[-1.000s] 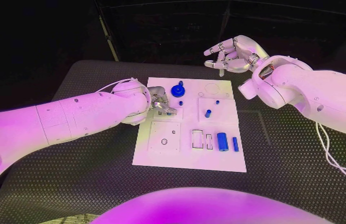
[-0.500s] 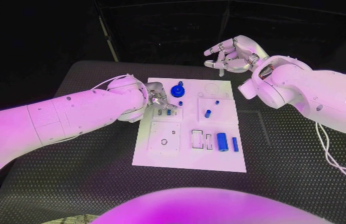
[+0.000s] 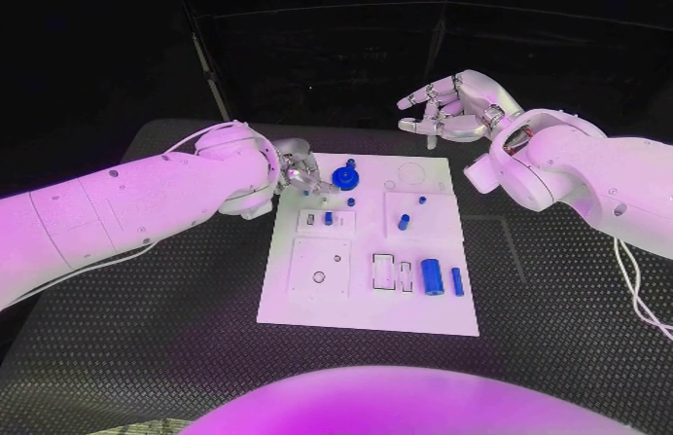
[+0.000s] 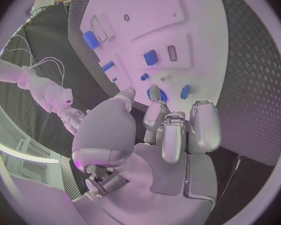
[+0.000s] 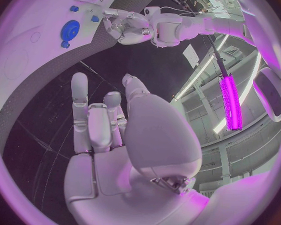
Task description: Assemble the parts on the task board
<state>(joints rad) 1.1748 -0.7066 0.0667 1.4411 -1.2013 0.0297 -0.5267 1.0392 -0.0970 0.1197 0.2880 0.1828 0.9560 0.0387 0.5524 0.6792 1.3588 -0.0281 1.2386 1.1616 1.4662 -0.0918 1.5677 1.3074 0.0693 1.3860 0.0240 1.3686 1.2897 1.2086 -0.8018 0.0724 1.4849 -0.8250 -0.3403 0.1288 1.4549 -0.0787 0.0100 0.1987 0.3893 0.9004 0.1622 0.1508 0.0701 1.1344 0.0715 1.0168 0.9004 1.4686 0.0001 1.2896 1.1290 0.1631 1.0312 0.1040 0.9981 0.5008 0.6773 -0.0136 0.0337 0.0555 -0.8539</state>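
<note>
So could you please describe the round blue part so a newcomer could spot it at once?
Start at the white task board on the black table, then look to its far edge, beside the left hand. The blue disc there is wide and round; the other blue parts are small pegs or cylinders.

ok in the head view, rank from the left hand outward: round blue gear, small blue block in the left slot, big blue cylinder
1. Round blue gear, just beside the left hand, at the board's far end.
2. Small blue block, mid-board, left side.
3. Big blue cylinder, near end, right side.
</note>
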